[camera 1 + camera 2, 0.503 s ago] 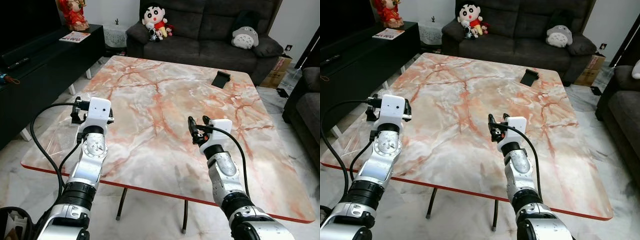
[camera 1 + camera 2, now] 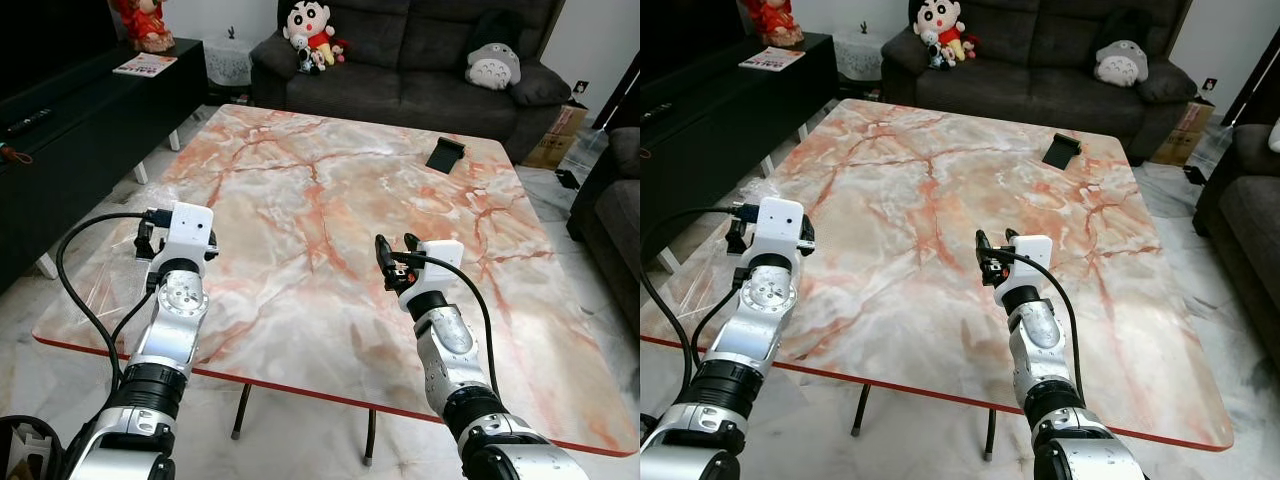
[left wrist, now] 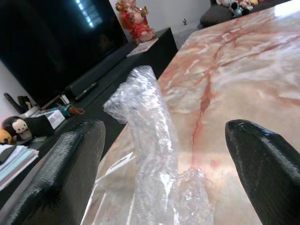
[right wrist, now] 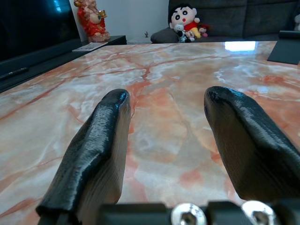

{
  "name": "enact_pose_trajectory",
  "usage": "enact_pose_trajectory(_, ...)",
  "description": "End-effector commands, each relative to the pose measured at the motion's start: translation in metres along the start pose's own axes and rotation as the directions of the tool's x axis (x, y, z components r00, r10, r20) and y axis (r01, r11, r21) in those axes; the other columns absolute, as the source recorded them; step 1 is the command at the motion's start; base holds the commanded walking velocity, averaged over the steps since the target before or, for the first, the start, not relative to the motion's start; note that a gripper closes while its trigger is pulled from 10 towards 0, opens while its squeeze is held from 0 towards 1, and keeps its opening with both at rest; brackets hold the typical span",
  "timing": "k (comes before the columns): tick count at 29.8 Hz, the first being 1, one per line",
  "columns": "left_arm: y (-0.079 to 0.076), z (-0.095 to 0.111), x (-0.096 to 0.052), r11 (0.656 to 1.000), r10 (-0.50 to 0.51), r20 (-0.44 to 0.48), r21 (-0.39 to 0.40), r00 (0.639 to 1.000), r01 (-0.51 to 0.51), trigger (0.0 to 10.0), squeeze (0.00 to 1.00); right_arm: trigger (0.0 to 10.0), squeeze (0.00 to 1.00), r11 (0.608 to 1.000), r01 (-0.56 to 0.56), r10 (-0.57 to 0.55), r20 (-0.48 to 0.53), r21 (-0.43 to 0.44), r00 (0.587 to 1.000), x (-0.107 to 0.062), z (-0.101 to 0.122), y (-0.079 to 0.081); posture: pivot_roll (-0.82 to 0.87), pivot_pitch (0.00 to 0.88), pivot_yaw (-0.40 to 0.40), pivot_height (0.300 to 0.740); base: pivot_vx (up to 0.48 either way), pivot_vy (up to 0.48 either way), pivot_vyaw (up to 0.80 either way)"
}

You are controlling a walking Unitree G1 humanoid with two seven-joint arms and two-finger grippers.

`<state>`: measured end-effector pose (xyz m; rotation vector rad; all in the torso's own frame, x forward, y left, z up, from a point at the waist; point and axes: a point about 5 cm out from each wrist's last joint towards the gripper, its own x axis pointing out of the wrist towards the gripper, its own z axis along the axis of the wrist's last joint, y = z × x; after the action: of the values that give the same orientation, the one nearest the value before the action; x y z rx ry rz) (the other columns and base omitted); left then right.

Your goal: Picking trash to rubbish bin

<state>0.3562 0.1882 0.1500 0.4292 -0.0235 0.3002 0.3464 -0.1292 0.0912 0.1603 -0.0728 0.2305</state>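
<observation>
A crumpled piece of clear plastic wrap (image 2: 112, 272) lies on the marble table (image 2: 330, 200) by its left edge. My left gripper (image 2: 148, 238) hovers low over it, open. In the left wrist view the wrap (image 3: 151, 117) rises between the two spread fingers (image 3: 70, 159), and I cannot tell whether they touch it. My right gripper (image 2: 396, 252) is open just above the table's middle front, with bare marble between its fingers (image 4: 101, 140).
A small black object (image 2: 443, 155) rests at the table's far right. A dark sofa (image 2: 400, 60) with plush toys stands behind, a black TV cabinet (image 2: 70, 110) to the left, an armchair (image 2: 615, 190) and a cardboard box (image 2: 558, 135) to the right.
The camera has shifted slightly. My left gripper has dropped a little lower and further left over the plastic wrap. The right gripper holds its place.
</observation>
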Motion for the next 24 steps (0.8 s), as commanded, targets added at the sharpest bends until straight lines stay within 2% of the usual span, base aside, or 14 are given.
enact_pose_trajectory(1,-0.003,-0.003,-0.001,1.0,-0.008,-0.021,0.012,1.0,0.008,10.0,0.0,10.0,0.0,1.0,-0.001,0.001,-0.004,0.0,1.0,0.0,0.0,-0.002,0.23,0.0,-0.098,0.74,0.0,0.0,0.0)
enact_pose_trajectory(3,-0.003,-0.005,-0.002,1.0,-0.004,-0.043,0.011,0.999,0.004,10.0,0.0,10.0,0.0,1.0,-0.002,0.002,-0.005,-0.001,1.0,0.0,0.0,-0.002,0.23,0.0,-0.098,0.74,0.0,0.0,0.0)
enact_pose_trajectory(6,-0.003,-0.017,-0.003,1.0,0.014,-0.13,-0.017,0.991,-0.016,10.0,0.0,10.0,0.0,1.0,-0.006,0.006,-0.006,0.0,1.0,0.0,0.0,-0.001,0.23,0.0,-0.098,0.74,0.0,0.0,0.0)
enact_pose_trajectory(17,-0.008,-0.023,-0.002,1.0,-0.009,-0.16,-0.026,0.987,0.005,10.0,0.0,10.0,0.0,1.0,-0.011,0.011,-0.008,0.0,1.0,-0.001,-0.001,0.0,0.22,0.0,-0.1,0.74,0.0,0.0,0.0)
enact_pose_trajectory(18,-0.008,-0.023,-0.001,1.0,-0.002,-0.162,-0.016,0.987,0.0,2.7,0.0,10.0,0.0,1.0,-0.01,0.01,-0.008,0.0,1.0,-0.001,-0.001,0.0,0.22,0.0,-0.1,0.74,0.0,0.0,0.0)
enact_pose_trajectory(19,-0.008,-0.023,0.0,1.0,0.0,-0.164,-0.015,0.986,-0.002,0.0,0.0,10.0,0.0,1.0,-0.01,0.01,-0.008,0.0,1.0,-0.001,-0.001,0.0,0.22,0.0,-0.1,0.74,0.0,0.0,0.0)
enact_pose_trajectory(24,-0.009,-0.022,0.0,1.0,-0.008,-0.161,-0.018,0.987,0.005,0.0,0.0,10.0,0.0,1.0,-0.009,0.009,-0.01,0.001,1.0,-0.001,-0.001,0.0,0.22,0.0,-0.1,0.74,0.0,0.0,0.0)
